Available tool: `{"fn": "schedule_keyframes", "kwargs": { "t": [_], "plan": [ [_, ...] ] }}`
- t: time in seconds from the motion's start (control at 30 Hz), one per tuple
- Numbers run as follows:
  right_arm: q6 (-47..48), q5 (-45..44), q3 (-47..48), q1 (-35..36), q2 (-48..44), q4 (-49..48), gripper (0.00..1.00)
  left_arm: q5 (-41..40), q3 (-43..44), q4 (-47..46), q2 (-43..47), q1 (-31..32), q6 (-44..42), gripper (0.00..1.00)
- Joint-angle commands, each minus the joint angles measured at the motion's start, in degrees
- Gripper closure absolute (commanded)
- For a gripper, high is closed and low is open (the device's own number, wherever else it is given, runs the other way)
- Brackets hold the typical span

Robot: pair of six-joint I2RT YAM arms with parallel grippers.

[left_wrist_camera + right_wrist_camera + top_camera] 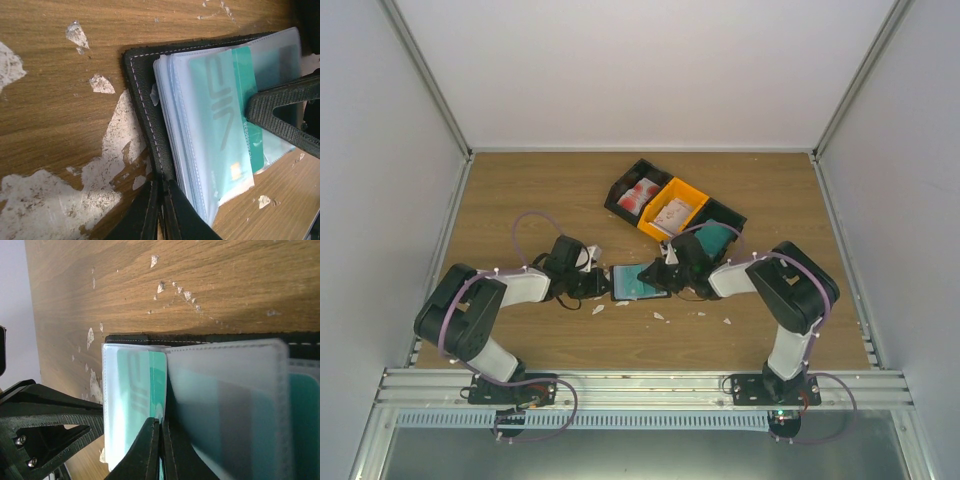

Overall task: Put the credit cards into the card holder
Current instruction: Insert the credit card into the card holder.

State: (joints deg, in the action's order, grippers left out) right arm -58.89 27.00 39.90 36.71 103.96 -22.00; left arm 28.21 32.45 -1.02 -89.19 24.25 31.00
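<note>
1. The teal card (220, 120) carries a large pale logo and a line of small print along one edge, too blurred to read. An orange square sits near its lower end.
2. The card holder (142, 95) lies open at the centre of the bench (60, 100), its clear sleeves showing.
3. The left tool (160, 212), fingers pressed together, pinches the holder's black cover.
4. The right tool (160, 450) is pinched on the teal card's edge at a sleeve.
5. Both arms fold low, elbows out, forearms pointing inward.
6. More credit cards (672, 213) fill the orange bin (693, 191) and the black bins (616, 190) above centre.
</note>
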Motion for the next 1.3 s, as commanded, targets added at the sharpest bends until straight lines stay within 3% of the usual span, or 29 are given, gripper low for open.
{"fn": "schedule_keyframes", "kwargs": {
  "t": [0.0,0.27,0.43,0.8,1.13,1.27],
  "plan": [
    [0.7,-0.7,0.3,1.5,3.6,3.1,0.97,0.0,0.8,-1.5,-1.6,0.0,-0.9,0.92],
    [0.5,-2.1,1.2,2.9,4.0,3.9,0.83,0.2,0.8,-1.7,-2.0,0.1,-0.9,0.93],
    [1.8,-4.4,1.9,3.4,2.3,6.5,0.8,0.3,0.9,-1.5,-1.8,0.1,-1.0,0.93],
    [9.2,-14.4,7.1,5.1,-5.9,21.2,0.58,-1.8,1.4,0.1,1.9,0.1,-0.8,0.93],
    [12.4,-23.8,11.3,7.3,-8.8,30.0,0.58,-1.1,0.9,-0.5,6.2,0.1,-0.3,0.84],
    [14.5,-25.9,12.3,7.9,-9.3,32.2,0.64,1.0,0.7,-2.2,7.0,0.1,0.0,0.81]
  ]
}}
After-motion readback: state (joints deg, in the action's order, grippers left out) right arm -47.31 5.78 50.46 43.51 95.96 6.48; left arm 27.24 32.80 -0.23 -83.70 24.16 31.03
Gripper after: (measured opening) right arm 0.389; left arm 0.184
